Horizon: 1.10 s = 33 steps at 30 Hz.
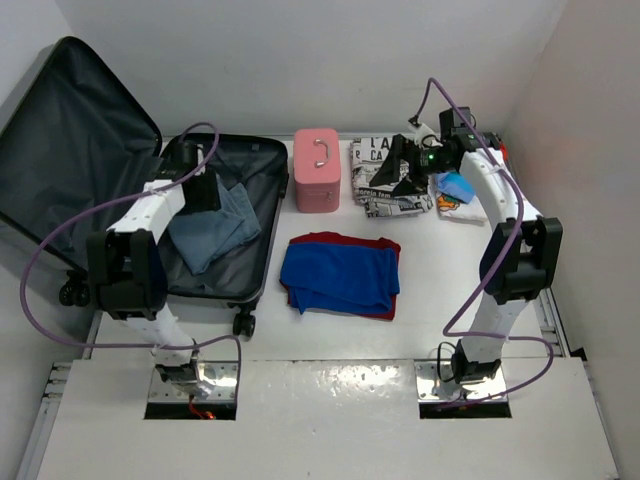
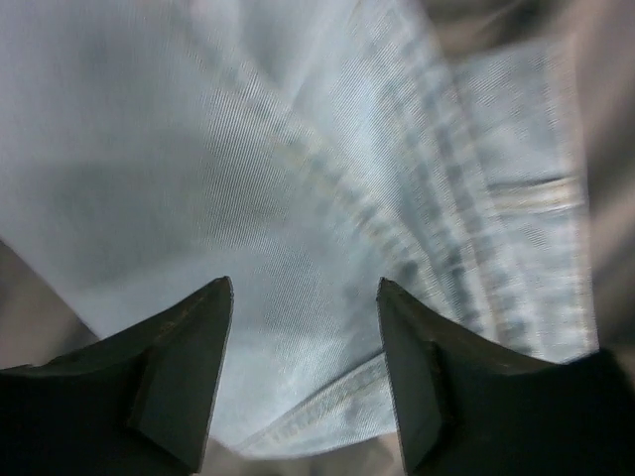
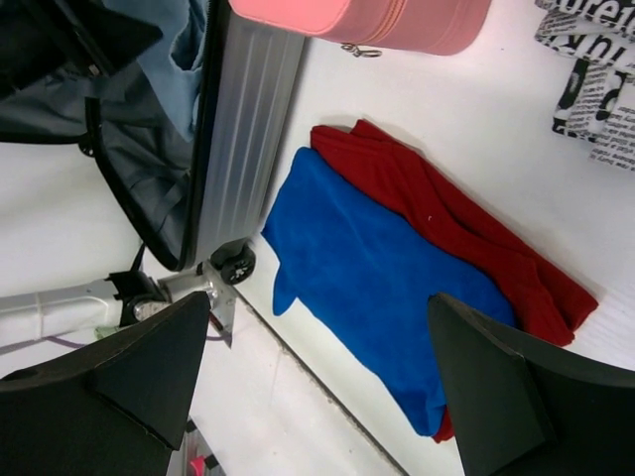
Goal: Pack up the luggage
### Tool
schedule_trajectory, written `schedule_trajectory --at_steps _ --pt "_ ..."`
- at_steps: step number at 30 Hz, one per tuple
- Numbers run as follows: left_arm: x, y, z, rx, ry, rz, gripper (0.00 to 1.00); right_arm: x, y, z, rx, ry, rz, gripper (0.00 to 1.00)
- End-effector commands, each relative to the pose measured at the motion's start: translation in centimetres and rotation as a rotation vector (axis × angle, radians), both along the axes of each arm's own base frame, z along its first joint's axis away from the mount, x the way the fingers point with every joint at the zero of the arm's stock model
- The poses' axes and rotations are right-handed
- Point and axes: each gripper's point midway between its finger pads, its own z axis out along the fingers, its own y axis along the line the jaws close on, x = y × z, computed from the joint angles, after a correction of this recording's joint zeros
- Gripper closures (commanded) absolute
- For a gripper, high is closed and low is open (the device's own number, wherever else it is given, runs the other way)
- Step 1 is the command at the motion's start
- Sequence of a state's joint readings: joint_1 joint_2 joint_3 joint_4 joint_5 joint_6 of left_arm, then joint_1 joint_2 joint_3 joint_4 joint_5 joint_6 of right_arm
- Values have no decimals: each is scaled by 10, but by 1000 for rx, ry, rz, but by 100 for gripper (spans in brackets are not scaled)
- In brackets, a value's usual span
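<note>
Got left gripper (image 2: 303, 288) gaping, empty, over one denim piece (image 2: 248, 149) inside the open luggage (image 1: 235, 265) at left, right gripper (image 3: 317, 297) wide and empty too, one pink case (image 1: 318, 170), lettering on newsprint cloth (image 1: 395, 205) only partly readable.

A pink case (image 1: 318, 172) stands beside a newsprint-patterned cloth (image 1: 390, 205), near a blue cloth (image 3: 367, 278) lying on a red cloth (image 3: 446, 213).

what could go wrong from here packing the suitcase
1. The left gripper hangs open close over the denim garment in the luggage; a finger could snag it and drag it out.
2. The blue garment lies on a red one; the open right gripper might lift only one or unfold the stack.
</note>
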<state>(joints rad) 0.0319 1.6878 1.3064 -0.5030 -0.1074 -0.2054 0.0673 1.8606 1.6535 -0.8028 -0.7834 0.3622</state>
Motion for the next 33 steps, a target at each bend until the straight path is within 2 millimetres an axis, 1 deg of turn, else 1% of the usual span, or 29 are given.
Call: schedule_trajectory --at_steps 1,2,3,4,5,6,7,9,10,11,14,15,17,19,20,21,23,24,25,26,27,28,30,31,32,33 --pt "-12 11 13 -31 -6 184 32 2 -3 22 -16 -89 3 11" --pt "-19 16 16 -28 -13 209 30 0 -3 21 -18 -83 8 11" --pt "-22 16 18 -28 -18 209 28 0 -4 20 -16 -80 6 11" --pt "-25 16 25 -29 -36 209 27 -1 -4 20 -17 -81 7 11" --pt "-29 17 24 -29 -36 223 27 -1 -4 20 -17 -80 11 11" --pt "-32 22 26 -20 -35 239 25 -1 -5 19 -17 -76 7 11" --pt "-37 22 21 -25 -16 247 24 -2 -4 19 -18 -74 11 11" --pt "-49 30 20 -3 17 292 20 -1 -3 21 -16 -83 14 11" --pt "-54 32 14 1 38 309 20 -2 -3 21 -17 -81 12 11" --pt "-56 38 15 31 35 330 20 -1 -4 21 -18 -80 10 11" --pt "-67 49 4 71 69 366 19 -1 -2 20 -17 -78 15 11" --pt "-69 55 4 78 69 384 19 -1 -2 19 -18 -78 16 11" --pt "-70 62 -7 99 97 404 19 -1 -2 19 -17 -75 17 11" --pt "-67 68 -12 114 100 410 19 -1 -2 19 -19 -77 16 11" --pt "-64 69 -18 114 106 409 19 -2 -2 20 -17 -80 20 11" --pt "-60 73 -17 134 97 423 19 -2 -1 19 -18 -73 20 11" --pt "-55 76 -20 152 99 421 19 -2 -1 19 -20 -79 25 11" --pt "-49 79 -18 163 86 421 19 -2 -2 17 -23 -74 22 11" --pt "-49 79 -22 164 97 420 19 -2 -1 18 -22 -77 26 11" --pt "-43 80 -21 163 85 421 18 -2 0 17 -23 -77 29 11" --pt "-37 77 -25 169 90 404 18 -1 0 18 -25 -80 28 11" --pt "-35 76 -29 166 96 390 16 -2 1 16 -23 -71 29 11" --pt "-23 76 -27 164 64 367 16 -2 1 14 -23 -66 31 11" --pt "-17 71 -30 144 56 338 19 -1 1 14 -24 -68 32 11" --pt "-15 69 -33 139 50 319 26 -2 2 13 -26 -69 35 11" --pt "-1 63 -21 113 -13 260 32 -3 2 14 -29 -74 41 11"
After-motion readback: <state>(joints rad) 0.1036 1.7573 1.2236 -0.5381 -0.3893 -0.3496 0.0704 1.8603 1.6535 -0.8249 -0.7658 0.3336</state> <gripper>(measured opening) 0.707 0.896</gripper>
